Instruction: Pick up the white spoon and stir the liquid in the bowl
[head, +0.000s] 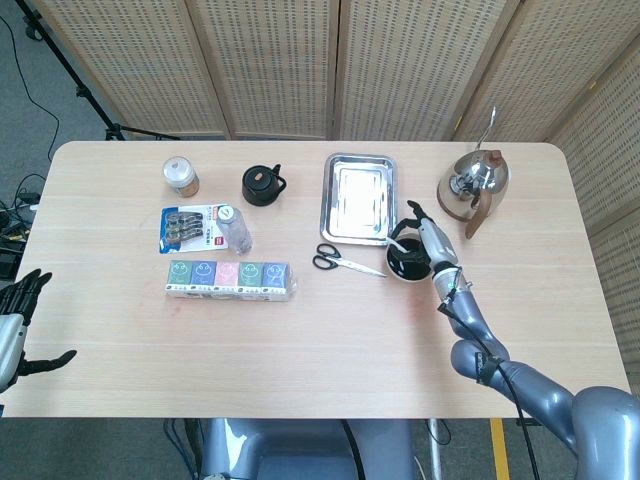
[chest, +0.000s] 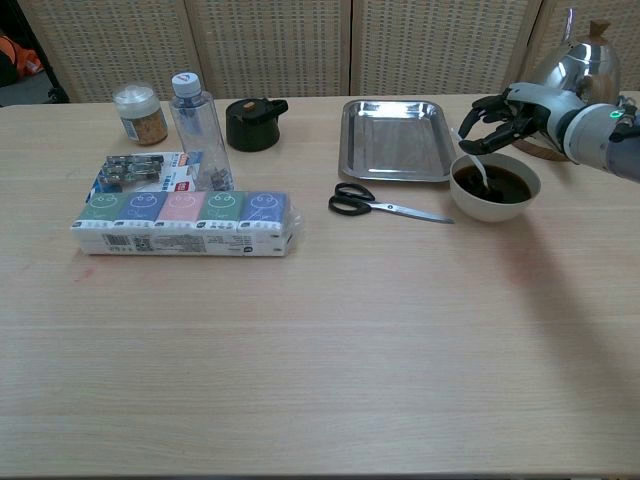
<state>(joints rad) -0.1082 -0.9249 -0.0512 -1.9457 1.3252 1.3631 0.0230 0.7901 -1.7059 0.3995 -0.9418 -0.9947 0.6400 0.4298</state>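
A white bowl (chest: 494, 190) of dark liquid (chest: 497, 184) stands right of the scissors; in the head view the bowl (head: 408, 263) sits just below the tray. My right hand (chest: 508, 112) hovers over the bowl's far rim and holds the white spoon (chest: 473, 160), whose tip dips into the liquid. From the head view the right hand (head: 424, 235) sits above the bowl with the spoon (head: 399, 243) slanting down to the right. My left hand (head: 20, 322) hangs open off the table's left edge, holding nothing.
A steel tray (chest: 396, 138) lies behind the scissors (chest: 376, 205). A metal kettle (chest: 578, 77) stands behind my right hand. At the left are a tissue pack (chest: 184, 222), a bottle (chest: 197, 128), a clip card (chest: 137, 171), a jar (chest: 139, 113) and a black lid (chest: 251, 122).
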